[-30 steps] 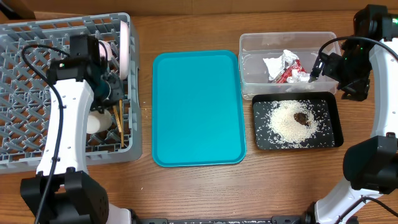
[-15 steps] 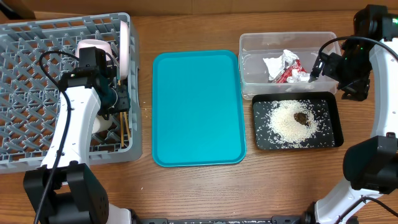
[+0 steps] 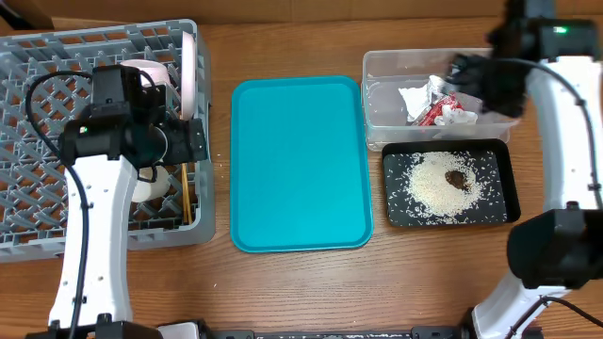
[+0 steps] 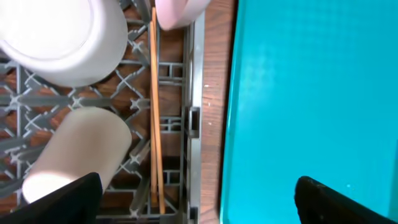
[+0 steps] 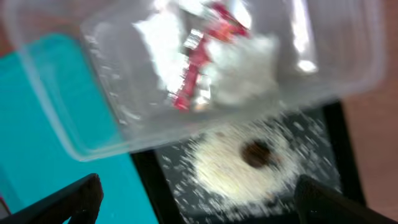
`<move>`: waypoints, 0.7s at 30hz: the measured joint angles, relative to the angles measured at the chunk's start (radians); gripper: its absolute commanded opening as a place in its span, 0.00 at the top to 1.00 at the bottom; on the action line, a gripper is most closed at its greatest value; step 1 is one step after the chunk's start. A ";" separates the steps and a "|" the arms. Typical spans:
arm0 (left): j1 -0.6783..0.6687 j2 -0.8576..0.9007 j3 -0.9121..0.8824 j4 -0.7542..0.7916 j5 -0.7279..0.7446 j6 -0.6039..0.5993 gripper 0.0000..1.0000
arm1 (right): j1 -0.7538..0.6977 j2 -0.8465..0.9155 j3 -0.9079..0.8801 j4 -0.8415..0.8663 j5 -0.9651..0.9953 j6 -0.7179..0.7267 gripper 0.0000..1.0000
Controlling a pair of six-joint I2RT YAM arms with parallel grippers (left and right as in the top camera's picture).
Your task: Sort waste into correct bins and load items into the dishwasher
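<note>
Over the rack (image 3: 57,85), left claw (image 4: 198,185) hangs open above the chopsticks (image 4: 155,112); right claw (image 5: 198,183) gapes empty over the tub (image 3: 438,54)

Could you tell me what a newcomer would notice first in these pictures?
The bright teal rectangular serving tray dominates the centre. Right of it, a heap of white rice grains sits in the shallow black rectangular tray, and a crumpled red-and-white wrapper lies in the clear plastic tub beyond it.

No text, label, brand, number or sign is legible anywhere; the red-and-white wrapper (image 3: 436,113) in the clear tub (image 3: 377,64) is too blurred to read.
</note>
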 measured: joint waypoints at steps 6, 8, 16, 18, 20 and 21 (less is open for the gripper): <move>0.000 -0.006 0.002 -0.126 0.003 -0.004 0.00 | 0.174 0.000 0.000 0.075 -0.013 -0.005 0.00; 0.000 -0.006 0.002 -0.166 0.000 -0.005 0.00 | 0.189 0.000 0.000 0.047 -0.017 -0.006 0.00; 0.000 -0.208 -0.067 -0.129 -0.021 0.000 0.00 | 0.172 -0.021 -0.009 0.005 -0.001 -0.006 0.00; 0.000 -0.345 -0.151 -0.073 -0.024 0.006 0.00 | 0.172 -0.080 -0.061 0.043 0.009 -0.005 0.00; 0.000 -0.463 -0.221 -0.045 -0.024 0.017 0.00 | 0.173 -0.179 -0.155 0.111 0.019 -0.005 0.00; 0.000 -0.515 -0.257 -0.021 -0.024 0.018 0.00 | 0.172 -0.243 -0.217 0.145 0.025 -0.005 0.00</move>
